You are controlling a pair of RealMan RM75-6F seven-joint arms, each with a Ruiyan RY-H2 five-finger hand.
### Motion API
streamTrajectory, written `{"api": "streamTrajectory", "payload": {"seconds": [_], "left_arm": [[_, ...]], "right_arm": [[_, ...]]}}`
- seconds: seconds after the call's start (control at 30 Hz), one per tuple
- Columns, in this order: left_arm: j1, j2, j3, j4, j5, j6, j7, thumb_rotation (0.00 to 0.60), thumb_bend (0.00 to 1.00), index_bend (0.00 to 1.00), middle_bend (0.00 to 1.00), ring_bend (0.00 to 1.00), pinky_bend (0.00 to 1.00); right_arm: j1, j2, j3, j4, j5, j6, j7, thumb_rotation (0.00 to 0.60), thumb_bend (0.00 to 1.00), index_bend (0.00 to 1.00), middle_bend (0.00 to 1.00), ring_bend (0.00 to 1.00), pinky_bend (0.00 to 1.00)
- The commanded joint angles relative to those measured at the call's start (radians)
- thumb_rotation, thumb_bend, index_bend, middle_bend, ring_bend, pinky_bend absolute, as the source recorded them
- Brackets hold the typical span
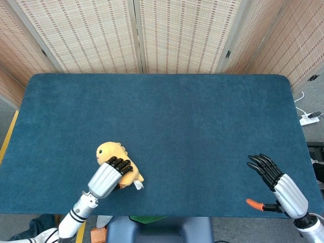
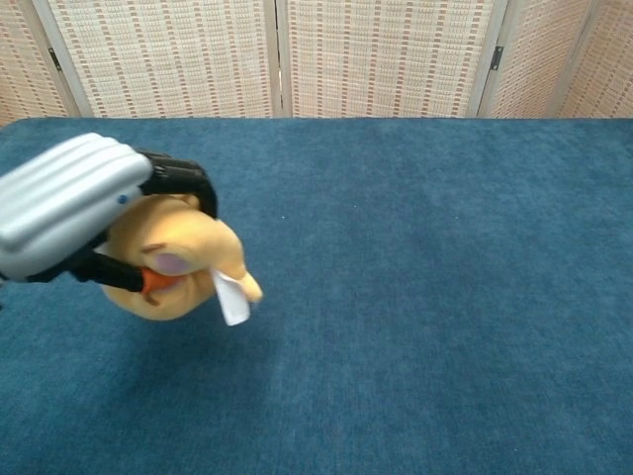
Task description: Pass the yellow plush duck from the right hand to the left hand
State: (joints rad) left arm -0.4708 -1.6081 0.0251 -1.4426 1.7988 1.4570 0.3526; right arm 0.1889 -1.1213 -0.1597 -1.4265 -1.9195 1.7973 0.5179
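Left hand [image 1: 108, 175] clamped over the yellow plush duck [image 1: 115, 158] — fingers curled across its back, duck at the counter's [image 1: 202, 126] near left. It looks lifted, but I cannot tell for sure. Right hand [image 1: 276, 179] well apart, fingers spread, holding nothing. Judgement: left hand grasped the duck on the table, not from the right hand — keep the wrap firm, since soft plush gives, and watch the dangling tag [image 2: 230, 298].

The left hand [image 1: 109, 175] has its dark fingers [image 2: 178, 178] curled around the yellow plush duck [image 1: 110, 153]. The right hand [image 1: 277, 183] is empty, fingers spread apart.
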Motion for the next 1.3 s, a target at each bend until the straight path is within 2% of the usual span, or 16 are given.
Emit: {"api": "streamTrajectory", "payload": {"seconds": [0.03,0.17,0.3,0.4,0.5,0.53,0.57,0.6,0.67,0.77,0.83,0.97,1.3], "left_arm": [[0.069,0.061,0.054,0.088,0.057,0.102,-0.061,0.6,0.71,0.75,0.82,0.74,1.0],[0.112,0.066,0.066,0.212,0.015,0.121,-0.152,0.6,0.71,0.75,0.82,0.74,1.0],[0.125,0.054,0.073,0.318,-0.023,0.092,-0.265,0.6,0.68,0.74,0.81,0.74,1.0],[0.125,0.037,0.073,0.408,-0.035,0.069,-0.302,0.6,0.65,0.73,0.8,0.73,0.99],[0.123,0.016,0.073,0.489,-0.041,0.048,-0.3,0.6,0.61,0.71,0.78,0.72,0.87],[0.124,0.018,0.08,0.501,-0.051,0.016,-0.298,0.6,0.56,0.65,0.73,0.68,0.79],[0.122,0.025,0.087,0.496,-0.06,-0.016,-0.298,0.6,0.51,0.54,0.65,0.6,0.71],[0.12,0.037,0.094,0.48,-0.07,-0.048,-0.3,0.6,0.45,0.4,0.54,0.5,0.63],[0.114,0.07,0.107,0.423,-0.093,-0.116,-0.317,0.6,0.39,0.16,0.34,0.32,0.52],[0.11,0.088,0.111,0.389,-0.104,-0.142,-0.324,0.6,0.34,0.01,0.12,0.14,0.42],[0.098,0.132,0.121,0.306,-0.122,-0.196,-0.366,0.6,0.31,0.0,0.01,0.03,0.34],[0.086,0.211,0.117,0.183,-0.139,-0.219,-0.405,0.6,0.25,0.0,0.0,0.0,0.24],[0.133,0.379,0.12,-0.063,-0.116,-0.111,-0.351,0.6,0.23,0.0,0.0,0.0,0.17]], "right_arm": [[-0.003,-0.005,0.001,-0.012,-0.005,-0.013,-0.022,0.6,0.01,0.0,0.0,0.0,0.0],[-0.003,-0.018,-0.003,-0.028,-0.016,-0.047,-0.07,0.6,0.01,0.0,0.0,0.0,0.0],[0.002,-0.028,-0.008,-0.049,-0.018,-0.09,-0.103,0.6,0.01,0.0,0.0,0.0,0.0],[0.002,-0.033,-0.009,-0.06,-0.014,-0.112,-0.12,0.6,0.01,0.0,0.0,0.0,0.0],[0.0,-0.036,-0.008,-0.066,-0.005,-0.126,-0.127,0.6,0.01,0.0,0.0,0.0,0.0],[-0.001,-0.037,-0.007,-0.068,-0.001,-0.13,-0.13,0.6,0.01,0.0,0.0,0.0,0.0],[-0.001,-0.037,-0.006,-0.069,0.002,-0.133,-0.132,0.6,0.02,0.0,0.0,0.0,0.0],[-0.002,-0.038,-0.004,-0.07,0.004,-0.135,-0.135,0.6,0.02,0.0,0.0,0.0,0.0],[-0.004,-0.039,-0.002,-0.072,0.006,-0.136,-0.14,0.6,0.02,0.0,0.0,0.0,0.0],[-0.005,-0.04,-0.002,-0.072,0.006,-0.136,-0.142,0.6,0.03,0.0,0.0,0.0,0.0],[-0.007,-0.04,-0.001,-0.073,0.007,-0.139,-0.146,0.6,0.04,0.0,0.0,0.0,0.0],[-0.011,-0.037,-0.007,-0.074,0.001,-0.138,-0.136,0.6,0.06,0.0,0.0,0.0,0.0],[-0.025,-0.029,-0.009,-0.069,-0.019,-0.108,-0.121,0.6,0.07,0.0,0.0,0.0,0.0]]}}
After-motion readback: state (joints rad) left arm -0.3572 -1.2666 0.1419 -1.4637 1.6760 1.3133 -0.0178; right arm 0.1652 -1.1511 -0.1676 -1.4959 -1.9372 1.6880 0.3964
